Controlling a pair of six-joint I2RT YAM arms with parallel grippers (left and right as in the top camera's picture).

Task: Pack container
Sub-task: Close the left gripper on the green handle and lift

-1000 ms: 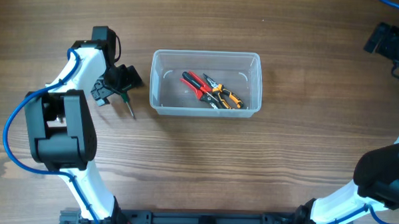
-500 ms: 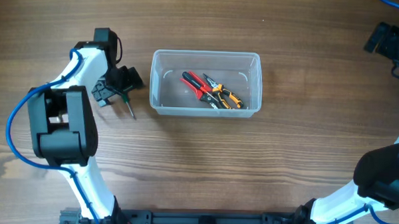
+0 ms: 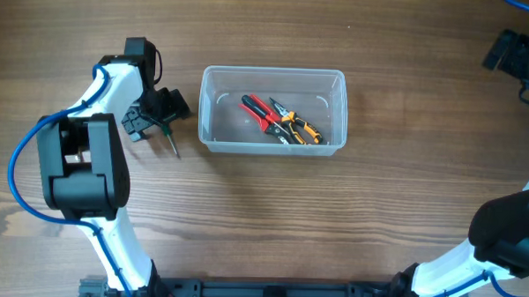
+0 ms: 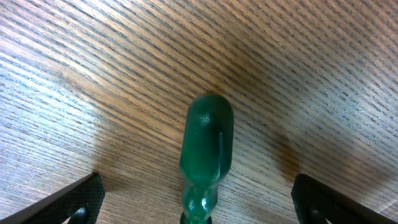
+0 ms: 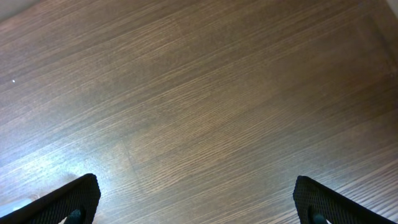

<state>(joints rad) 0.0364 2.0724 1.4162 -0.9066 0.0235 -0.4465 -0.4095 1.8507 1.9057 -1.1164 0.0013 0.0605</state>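
The container [image 3: 213, 107], a clear plastic tub, stands at the table's middle. Inside lie red-handled pliers [image 3: 259, 111] and orange-and-black pliers [image 3: 297, 125]. A green-handled screwdriver [image 3: 168, 136] lies on the wood left of the container. My left gripper [image 3: 151, 116] is open, its fingers on either side of the green handle [image 4: 206, 146], which lies on the table between them with clear gaps. My right gripper [image 3: 515, 53] is open and empty at the far right corner; its view [image 5: 199, 205] shows only bare wood.
The wooden table [image 3: 332, 221] spreads around the container. The arm bases stand along the front edge, the left one [image 3: 78, 173] and the right one [image 3: 509, 232].
The left arm has shifted very slightly between one second ago and now. The screwdriver, the container and the right arm have not moved.
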